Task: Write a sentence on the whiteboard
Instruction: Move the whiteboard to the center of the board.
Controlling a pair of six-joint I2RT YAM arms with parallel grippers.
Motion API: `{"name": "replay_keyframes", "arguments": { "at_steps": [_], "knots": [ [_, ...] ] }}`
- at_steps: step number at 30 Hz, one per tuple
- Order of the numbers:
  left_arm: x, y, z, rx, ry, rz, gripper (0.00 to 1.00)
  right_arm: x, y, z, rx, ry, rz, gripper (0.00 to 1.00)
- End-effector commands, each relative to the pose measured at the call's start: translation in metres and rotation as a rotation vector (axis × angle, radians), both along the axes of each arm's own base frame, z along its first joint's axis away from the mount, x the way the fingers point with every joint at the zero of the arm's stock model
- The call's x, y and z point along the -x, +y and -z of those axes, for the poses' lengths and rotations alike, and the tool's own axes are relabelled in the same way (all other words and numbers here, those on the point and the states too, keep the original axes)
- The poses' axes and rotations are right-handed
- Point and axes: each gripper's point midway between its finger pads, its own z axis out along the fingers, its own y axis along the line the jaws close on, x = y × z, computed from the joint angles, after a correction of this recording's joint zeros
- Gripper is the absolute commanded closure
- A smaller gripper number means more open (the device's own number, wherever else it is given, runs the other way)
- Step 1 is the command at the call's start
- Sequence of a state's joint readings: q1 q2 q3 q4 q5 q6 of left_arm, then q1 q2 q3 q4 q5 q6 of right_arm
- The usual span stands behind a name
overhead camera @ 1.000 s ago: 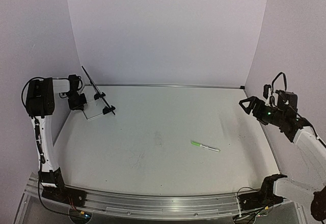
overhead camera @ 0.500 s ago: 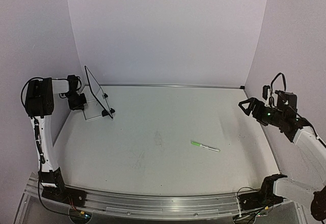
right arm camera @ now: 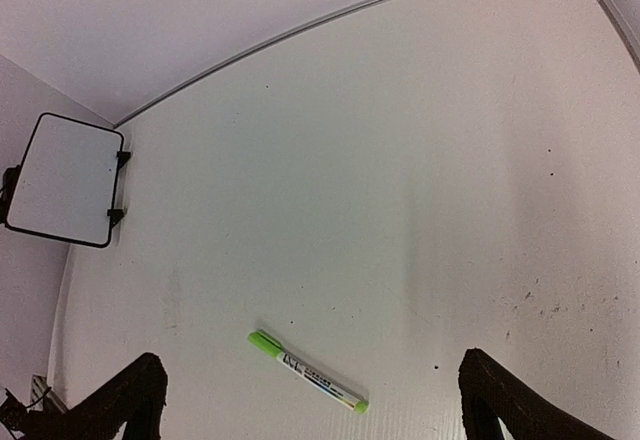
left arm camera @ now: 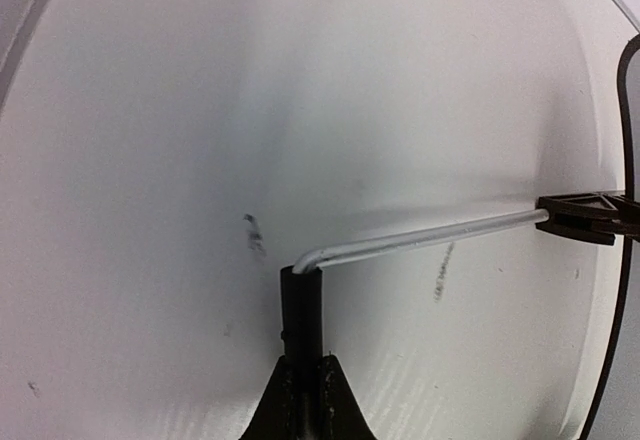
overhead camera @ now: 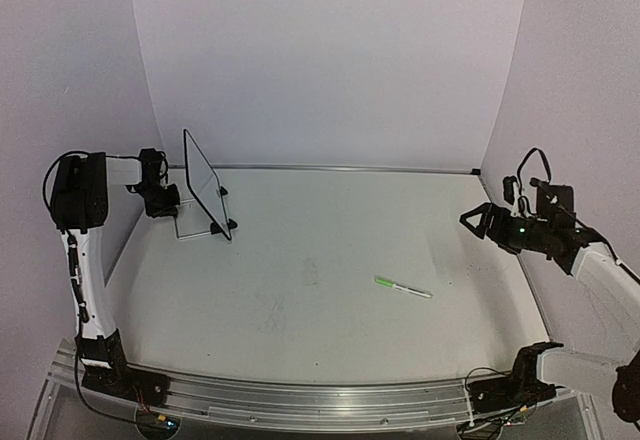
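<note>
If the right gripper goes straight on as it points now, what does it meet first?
Probably the table, at or beside the green marker lying between the right gripper's open fingers in its wrist view; depth is unclear.

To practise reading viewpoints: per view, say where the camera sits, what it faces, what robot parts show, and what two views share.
Top external: above and behind, facing the table; left arm and right arm show.
Left wrist: on that arm, close above the table; left fingers, shut, show.
Right wrist: on that arm, facing across the table; right fingers, open, show.
Top and right wrist share the whiteboard and marker.
</note>
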State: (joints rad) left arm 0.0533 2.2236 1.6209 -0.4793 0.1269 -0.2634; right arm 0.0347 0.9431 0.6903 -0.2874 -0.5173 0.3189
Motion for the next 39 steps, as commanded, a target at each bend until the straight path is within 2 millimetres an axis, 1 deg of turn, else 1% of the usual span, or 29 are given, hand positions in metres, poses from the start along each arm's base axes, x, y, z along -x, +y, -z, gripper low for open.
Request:
{"name": "replay_keyframes", "arguments": {
  "at_steps": [1, 5, 8, 12, 13, 15, 19, 24, 26, 31, 35, 39],
  "knots": [
    [0.030, -0.054, 0.005, 0.045, 0.083, 0.172, 1.00, -0.003, 0.011, -0.015, 0.005, -0.038, -0.056, 0.03],
    [0.036, -0.075, 0.004, 0.039, 0.087, 0.242, 1.00, -0.001, 0.022, -0.012, 0.016, -0.034, -0.101, 0.03],
    [0.041, -0.091, 0.003, 0.029, 0.085, 0.297, 1.00, 0.000, 0.036, -0.010, 0.032, -0.027, -0.146, 0.04],
    [0.049, -0.113, -0.004, 0.050, 0.063, 0.383, 1.00, 0.002, 0.059, -0.008, 0.079, -0.036, -0.213, 0.04],
    [0.050, -0.117, -0.006, 0.053, 0.056, 0.400, 1.00, 0.004, 0.068, -0.008, 0.092, -0.039, -0.242, 0.04],
    [0.054, -0.124, -0.009, 0.052, 0.050, 0.426, 1.00, 0.004, 0.080, -0.007, 0.105, -0.042, -0.276, 0.04],
    [0.064, -0.147, -0.015, 0.059, 0.046, 0.509, 1.00, 0.005, 0.105, -0.010, 0.084, -0.071, -0.349, 0.05],
    [0.081, -0.183, -0.022, 0.070, 0.044, 0.627, 1.00, 0.009, 0.129, -0.012, 0.091, -0.102, -0.423, 0.04],
    [0.088, -0.194, -0.023, 0.070, 0.045, 0.674, 1.00, 0.011, 0.137, -0.011, 0.093, -0.110, -0.449, 0.04],
    [0.109, -0.227, -0.023, 0.095, 0.060, 0.791, 1.00, 0.016, 0.154, -0.004, 0.092, -0.122, -0.500, 0.04],
    [0.128, -0.254, -0.027, 0.123, 0.059, 0.890, 1.00, 0.022, 0.169, 0.001, 0.114, -0.148, -0.562, 0.10],
    [0.149, -0.280, -0.032, 0.171, 0.061, 0.989, 1.00, 0.027, 0.185, 0.006, 0.161, -0.182, -0.601, 0.11]
  ]
}}
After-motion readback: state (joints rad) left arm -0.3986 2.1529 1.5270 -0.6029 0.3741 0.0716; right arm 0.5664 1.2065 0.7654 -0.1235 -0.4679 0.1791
